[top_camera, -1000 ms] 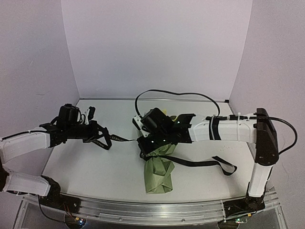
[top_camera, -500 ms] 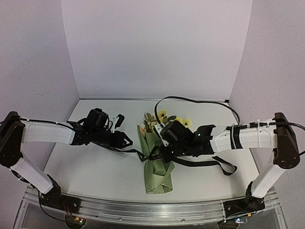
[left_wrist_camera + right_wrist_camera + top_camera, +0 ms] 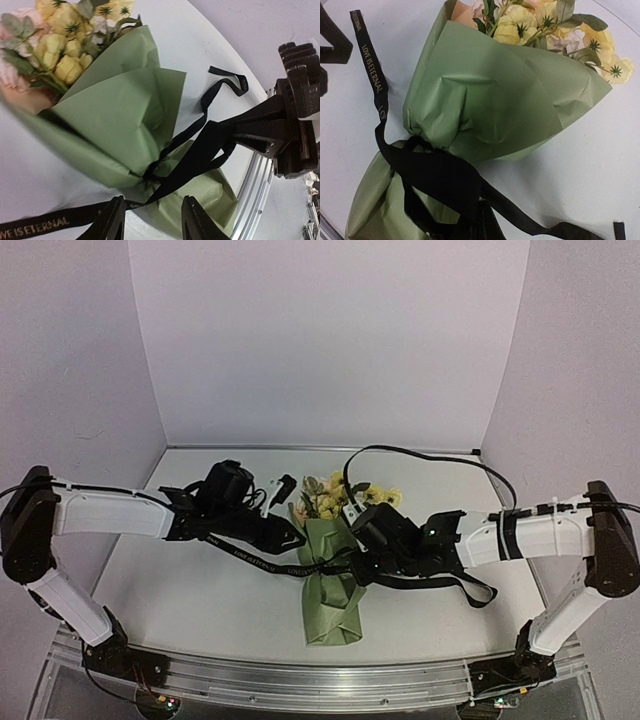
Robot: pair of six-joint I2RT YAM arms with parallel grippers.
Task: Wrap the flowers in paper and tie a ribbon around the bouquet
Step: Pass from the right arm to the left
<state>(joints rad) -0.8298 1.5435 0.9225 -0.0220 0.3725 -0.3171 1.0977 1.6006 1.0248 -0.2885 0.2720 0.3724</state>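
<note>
— What is on the table (image 3: 170, 580)?

— I see the bouquet (image 3: 328, 590) lying flat in the middle, its tail end toward the near edge and its top toward the far edge. The paper (image 3: 125, 110) is green on the outside and pinched in at the waist. The flowers (image 3: 335, 498) stick out of the open end, yellow and cream.

— And the ribbon (image 3: 250, 552)?

— It is black and goes around the pinched waist. One end runs off toward the left edge, the other lies toward the right edge.

— And the grippers?

— My left gripper (image 3: 153, 205) is just beside the waist with its jaws apart, gripping nothing. My right gripper (image 3: 356, 562) is clenched on a loop of ribbon at the waist.
</note>
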